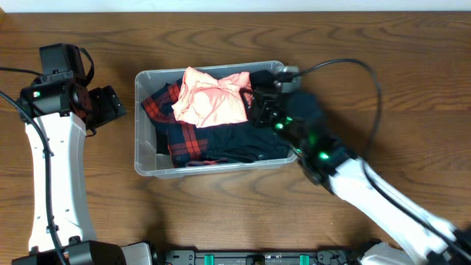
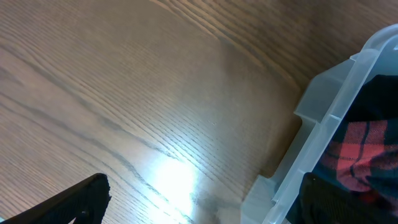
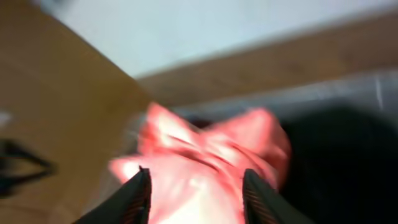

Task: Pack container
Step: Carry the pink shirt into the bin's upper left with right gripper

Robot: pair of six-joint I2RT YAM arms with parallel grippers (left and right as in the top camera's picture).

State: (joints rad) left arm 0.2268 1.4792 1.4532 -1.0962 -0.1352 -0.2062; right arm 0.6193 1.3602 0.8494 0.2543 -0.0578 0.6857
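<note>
The clear plastic container [image 1: 144,163] stands mid-table, filled with a red-and-black plaid garment [image 1: 185,138], dark navy cloth [image 1: 250,143] and a crumpled pink cloth [image 1: 212,99] on top. My right gripper [image 1: 254,99] hovers over the container's right half, beside the pink cloth. In the right wrist view its fingers [image 3: 196,186] are open, with the blurred pink cloth [image 3: 205,155] between and beyond them. My left gripper [image 1: 110,104] is open above the table left of the container. The left wrist view shows its fingers [image 2: 199,202] wide apart, and the container's corner [image 2: 329,112] with plaid [image 2: 360,149].
Wooden table [image 1: 221,213] all around the container. The right arm's black cable [image 1: 368,81] loops over the table at the right. The left arm's white link [image 1: 55,177] runs along the left side.
</note>
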